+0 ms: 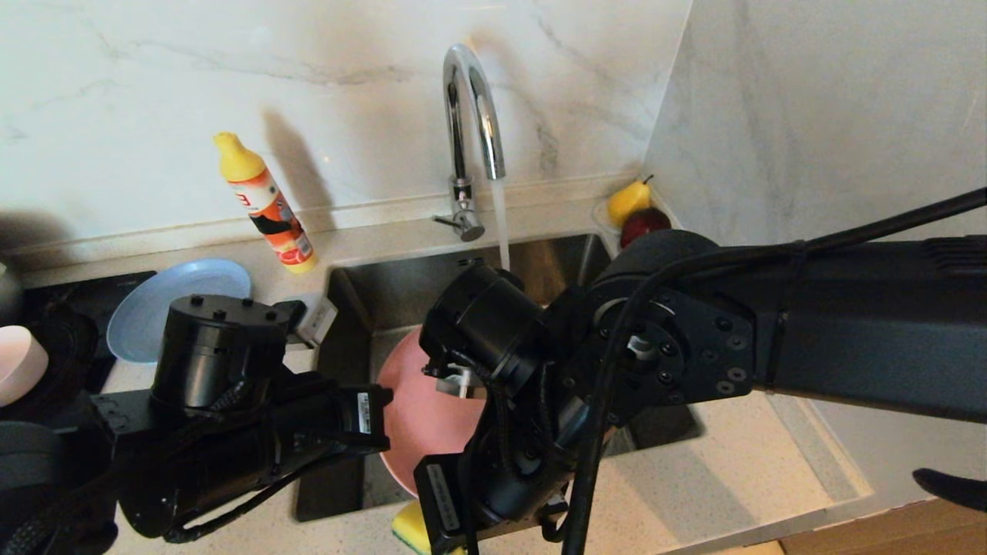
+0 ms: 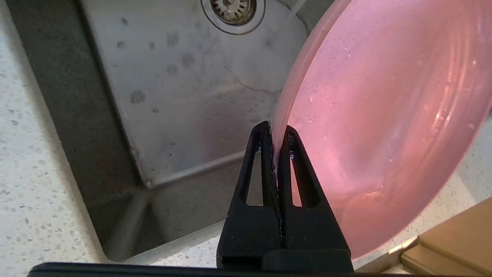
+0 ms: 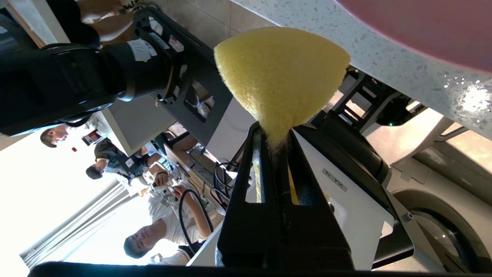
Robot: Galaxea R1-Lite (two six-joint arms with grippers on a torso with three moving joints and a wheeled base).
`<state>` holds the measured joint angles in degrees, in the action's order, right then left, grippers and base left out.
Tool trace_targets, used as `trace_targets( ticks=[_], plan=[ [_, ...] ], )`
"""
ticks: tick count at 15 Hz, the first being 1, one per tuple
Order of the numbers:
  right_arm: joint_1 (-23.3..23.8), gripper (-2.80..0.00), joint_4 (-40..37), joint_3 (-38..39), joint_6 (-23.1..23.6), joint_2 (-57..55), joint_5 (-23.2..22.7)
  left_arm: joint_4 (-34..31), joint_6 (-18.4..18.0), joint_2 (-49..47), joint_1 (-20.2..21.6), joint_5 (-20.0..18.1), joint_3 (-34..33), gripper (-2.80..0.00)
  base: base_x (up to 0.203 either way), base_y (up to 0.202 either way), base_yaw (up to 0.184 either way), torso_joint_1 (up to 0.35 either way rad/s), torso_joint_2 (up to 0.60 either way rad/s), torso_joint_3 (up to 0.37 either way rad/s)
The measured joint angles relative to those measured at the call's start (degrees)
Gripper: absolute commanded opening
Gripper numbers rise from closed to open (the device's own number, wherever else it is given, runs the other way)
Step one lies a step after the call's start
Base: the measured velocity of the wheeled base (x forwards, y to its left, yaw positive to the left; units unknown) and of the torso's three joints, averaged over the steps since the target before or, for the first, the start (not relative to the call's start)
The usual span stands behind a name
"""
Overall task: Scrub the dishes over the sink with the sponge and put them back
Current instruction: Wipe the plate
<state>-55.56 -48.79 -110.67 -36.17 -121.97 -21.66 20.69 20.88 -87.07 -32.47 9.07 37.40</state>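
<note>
- Pink plate, tilted on edge over the steel sink, rim pinched between the closed fingers of the left pincer; wet drops on its face.
- In the head view, same pink plate half hidden behind both black arms, over the front part of the sink.
- Round strainer drain on the sink floor, beyond the plate's rim.
- Yellow sponge squeezed at one end in the clamped right pincer, the free end fanned out wide just beside the speckled table edge.
- Sponge showing in the head view as a yellow corner with a green side, at the front edge of the table below the right arm.
- Water running from the curved chrome tap into the sink.
- Blue-grey plate lying on the table to the left of the sink, partly behind the left arm.
- Pale pink-white bowl further left, at the picture's edge.
- Orange bottle with yellow cap upright near the wall, between blue-grey plate and tap.
- Yellow pear and a dark red fruit in the corner behind the sink's right side.
</note>
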Motion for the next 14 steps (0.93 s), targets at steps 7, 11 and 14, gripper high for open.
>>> trace_targets(
  ticks=[7, 11, 14],
  plan=[
    [-1.88, -2.8, 0.63, -0.27, -0.09, -2.2, 0.72, 0.1, 0.87, -0.17, -1.07, 0.02, -0.04, -2.8, 0.0, 0.0, 0.0, 0.0, 0.0, 0.0],
    [-1.25, -2.8, 1.01, -0.41, -0.15, -2.53, 0.91, 0.12, 1.49, 0.57, -1.37, -0.04, -1.4, -2.8, 0.0, 0.0, 0.0, 0.0, 0.0, 0.0],
    [0.61, -2.8, 2.22, -0.48, -0.23, -2.14, 0.94, 0.22, 1.41, 1.11, -2.14, -0.09, -2.38, -2.8, 0.0, 0.0, 0.0, 0.0, 0.0, 0.0]
  ],
)
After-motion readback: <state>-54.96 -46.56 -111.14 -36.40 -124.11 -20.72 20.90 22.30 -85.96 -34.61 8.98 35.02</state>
